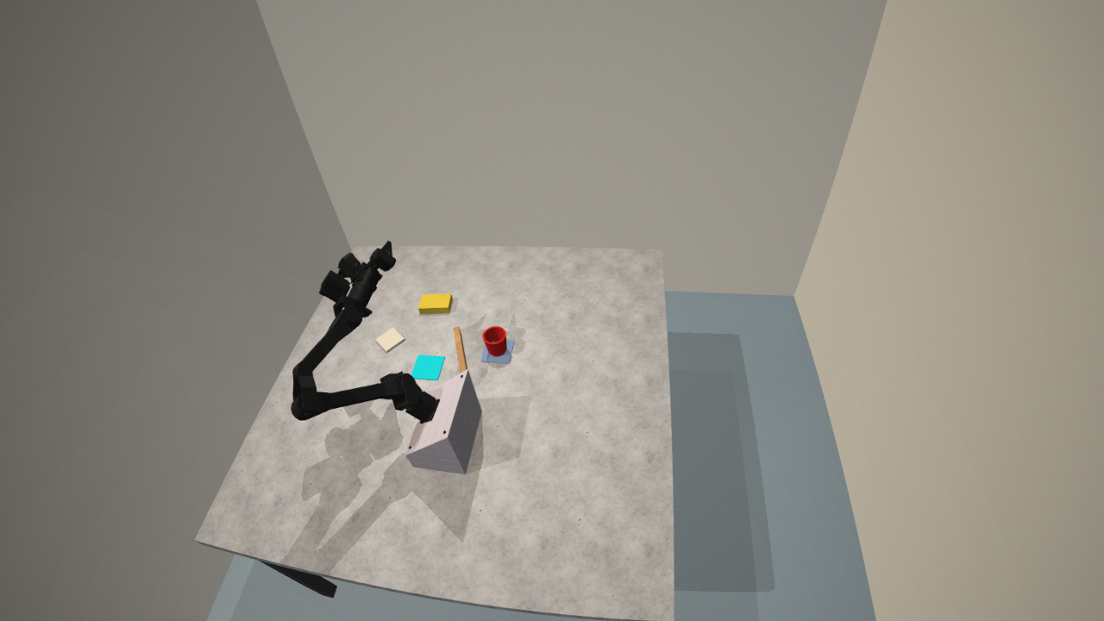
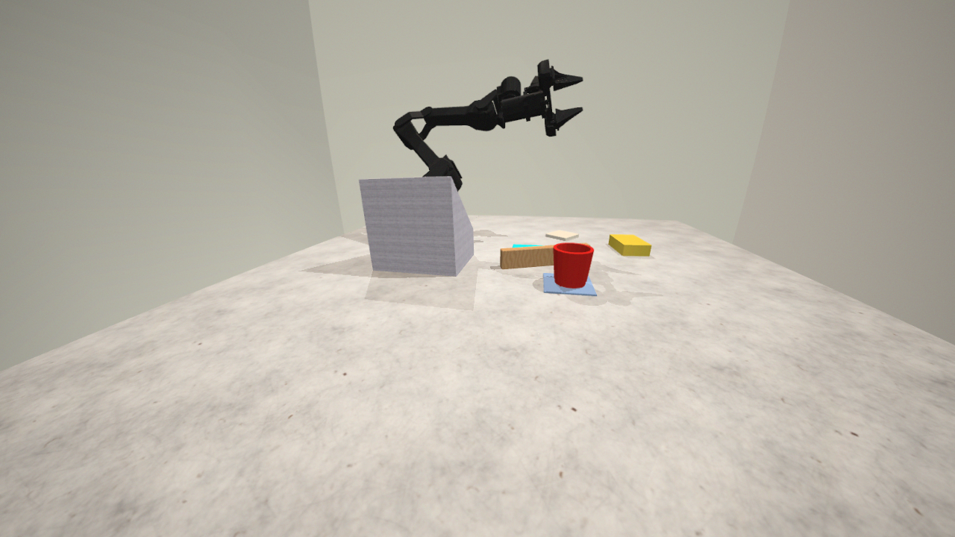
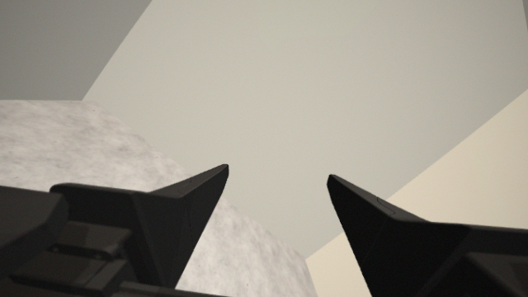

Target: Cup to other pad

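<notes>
Currently, the red cup [image 1: 495, 341] [image 2: 572, 265] stands upright on the blue pad [image 1: 486, 358] [image 2: 553, 289]. Beside the cup lies a wooden bar [image 1: 460, 348] [image 2: 526, 257]; past that bar from the cup is the cyan pad [image 1: 428, 367] [image 2: 524, 245], flat on the surface [image 1: 586, 463] [image 2: 467, 400] [image 3: 82, 144]. Well above the cup's height, the jaws [image 1: 389, 254] [image 2: 582, 95] are spread nearly fully, gripping nothing.
</notes>
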You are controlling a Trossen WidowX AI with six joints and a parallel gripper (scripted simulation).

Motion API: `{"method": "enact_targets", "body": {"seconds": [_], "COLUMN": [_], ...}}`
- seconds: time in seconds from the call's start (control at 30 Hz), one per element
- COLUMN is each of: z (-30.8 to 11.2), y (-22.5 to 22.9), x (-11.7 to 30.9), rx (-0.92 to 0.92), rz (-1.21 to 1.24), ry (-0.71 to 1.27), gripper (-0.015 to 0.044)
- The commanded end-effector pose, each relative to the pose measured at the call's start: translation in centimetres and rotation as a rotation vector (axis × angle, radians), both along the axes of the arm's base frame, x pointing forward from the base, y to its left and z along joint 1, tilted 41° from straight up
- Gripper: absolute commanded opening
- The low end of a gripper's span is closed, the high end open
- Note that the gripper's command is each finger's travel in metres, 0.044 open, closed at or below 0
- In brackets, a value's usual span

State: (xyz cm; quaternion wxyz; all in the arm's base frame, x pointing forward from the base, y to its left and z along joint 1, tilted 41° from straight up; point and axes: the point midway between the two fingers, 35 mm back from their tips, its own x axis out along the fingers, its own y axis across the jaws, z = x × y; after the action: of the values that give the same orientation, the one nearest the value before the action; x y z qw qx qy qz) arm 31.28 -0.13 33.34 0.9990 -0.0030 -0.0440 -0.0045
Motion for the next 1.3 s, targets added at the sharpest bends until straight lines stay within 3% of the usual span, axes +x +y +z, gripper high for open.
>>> {"method": "enact_targets", "body": {"seconds": [0.0, 0.3, 0.6, 0.83, 0.97, 1.27], "z": [-0.2, -13.0, -26.2, -33.5, -36.3, -36.8], "y": [0.0, -1.8, -3.7, -4.1, -4.0, -4.2], "x": [0.2, 6.1, 5.3, 1.8, -0.3, -0.8], "rx": [-0.010, -0.423, -0.607, -0.543, -0.440, -0.418], "rz": [0.000, 0.167, 0.627, 1.073, 1.294, 1.327], "ry": [0.012, 0.574, 1.005, 1.106, 1.063, 1.050], "gripper": [0.0374, 0.0148, 0.0148, 0.0148, 0.0148, 0.0148]}}
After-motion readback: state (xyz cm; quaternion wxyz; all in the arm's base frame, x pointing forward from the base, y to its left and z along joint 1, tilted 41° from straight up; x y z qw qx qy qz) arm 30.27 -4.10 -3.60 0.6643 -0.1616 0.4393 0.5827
